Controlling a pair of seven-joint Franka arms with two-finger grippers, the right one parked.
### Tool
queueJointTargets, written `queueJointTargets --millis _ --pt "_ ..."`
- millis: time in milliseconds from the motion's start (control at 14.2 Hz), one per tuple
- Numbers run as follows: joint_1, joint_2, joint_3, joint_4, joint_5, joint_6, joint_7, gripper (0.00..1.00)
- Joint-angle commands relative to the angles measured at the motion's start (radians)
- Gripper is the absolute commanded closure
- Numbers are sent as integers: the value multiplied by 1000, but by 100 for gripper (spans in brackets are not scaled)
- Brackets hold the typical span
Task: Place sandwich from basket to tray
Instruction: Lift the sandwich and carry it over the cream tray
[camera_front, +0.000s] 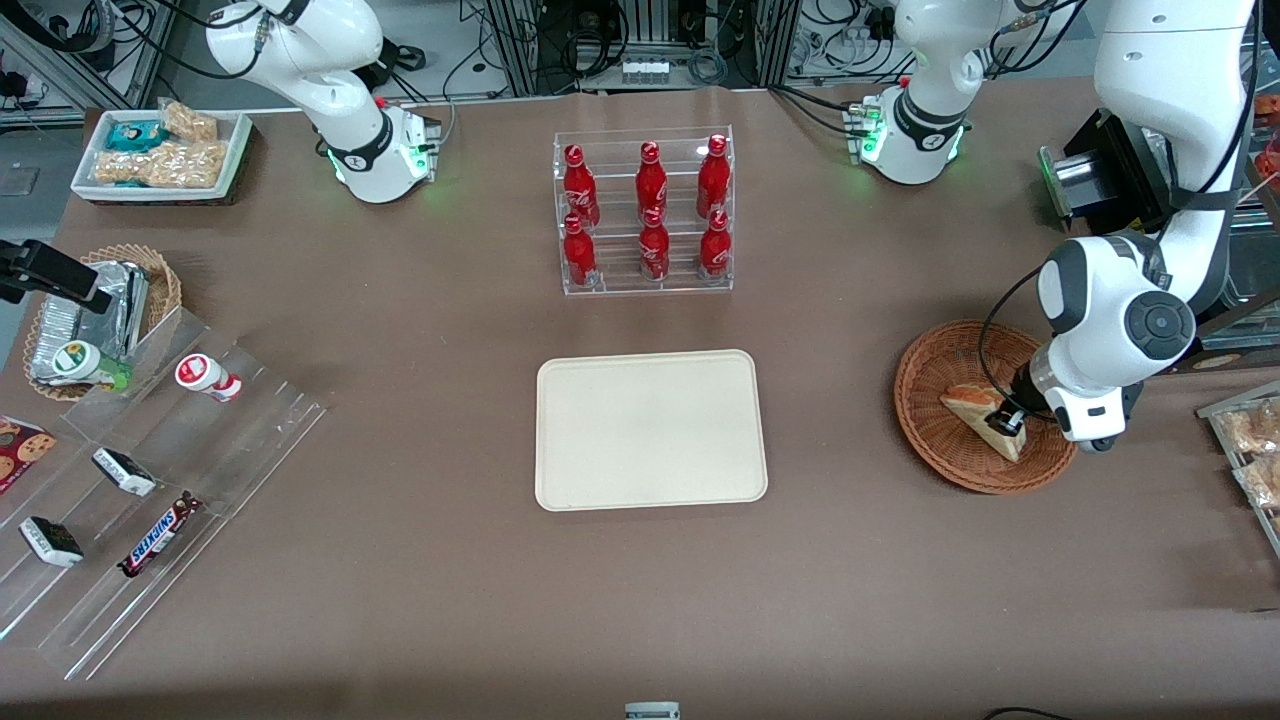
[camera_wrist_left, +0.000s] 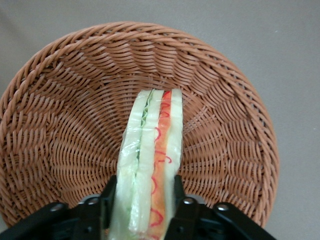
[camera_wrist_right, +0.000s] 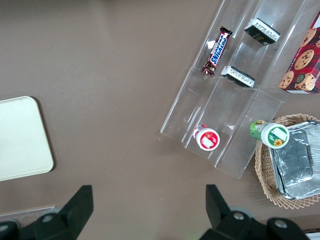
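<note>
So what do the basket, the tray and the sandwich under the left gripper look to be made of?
Basket: woven wicker, reddish-brown, visible strands. Tray: likely plastic, matte cream, moulded rim. Sandwich: pale bread with orange and green layers, glossy as if film-wrapped or a plastic replica. The gripper is shut on it, in the basket.

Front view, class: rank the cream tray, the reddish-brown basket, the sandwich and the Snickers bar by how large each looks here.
1. Cream tray, largest.
2. Basket.
3 and 4. Sandwich and Snickers bar: too alike to rank, since the end effector, shut on the sandwich inside the basket, hides part of it.
</note>
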Motion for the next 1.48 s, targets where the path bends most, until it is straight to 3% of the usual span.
queueJointTargets --millis 0,211,422,703,844,1055,1336,1406 --pt "-9 -30 -9 70 -8 -110 -22 95" --pt "-30 -15 -66 262 -52 -345 -19 95" --pt "-32 -13 -176 314 -128 -370 -19 95" --pt "-42 49 -362 374 -123 -359 -24 95" --pt "-122 114 -384 460 -103 -361 -22 95" --pt "-265 210 -384 550 5 -359 -35 95" --pt "-406 333 -379 685 50 -342 -32 95" --pt "-433 361 -379 713 99 -342 -33 95"
